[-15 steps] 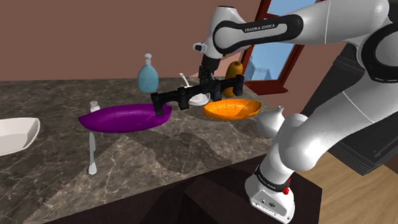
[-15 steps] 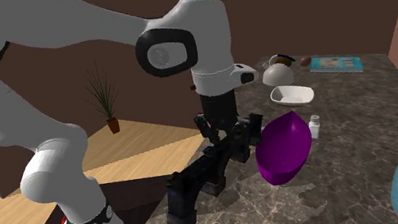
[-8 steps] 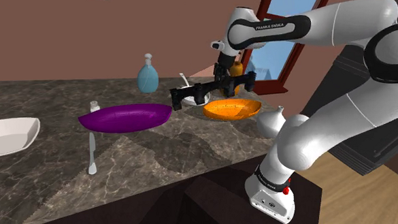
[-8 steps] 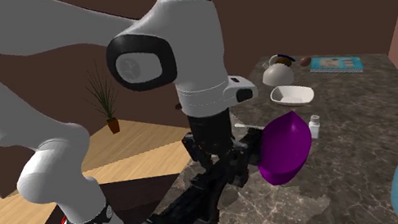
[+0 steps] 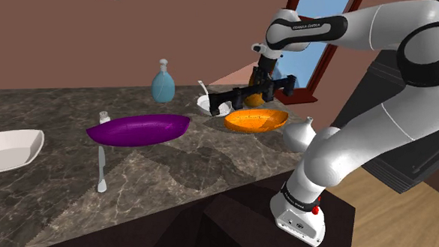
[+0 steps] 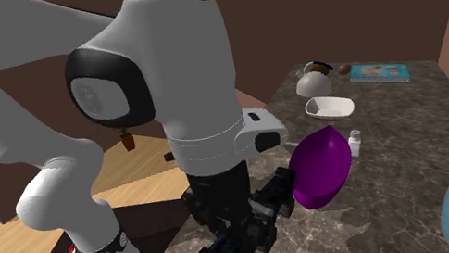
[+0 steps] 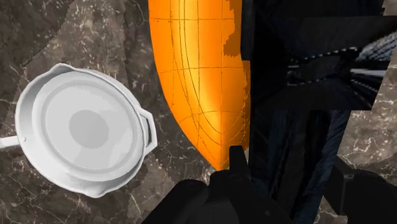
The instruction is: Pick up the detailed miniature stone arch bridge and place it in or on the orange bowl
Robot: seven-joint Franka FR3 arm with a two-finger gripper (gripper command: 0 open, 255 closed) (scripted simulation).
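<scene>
The end effector [image 5: 267, 77] is clamped shut on the bridge [image 5: 238, 95] (it renders nearly black here), which hangs in the air just above the orange bowl [image 5: 255, 121]. It looks clearly longer than the bowl is wide, so I'd centre it, lower slowly and let go only once it rests across the rim. Watch the white handled dish [image 7: 83, 130] right beside the bowl — one bridge end overhangs that way. The purple bowl [image 5: 139, 129] and blue pump bottle [image 5: 162, 83] sit farther off on the worktop [image 5: 174, 169].

Perhaps half the orange bowl [image 7: 197, 83] behind bridge [image 7: 305, 95]
</scene>
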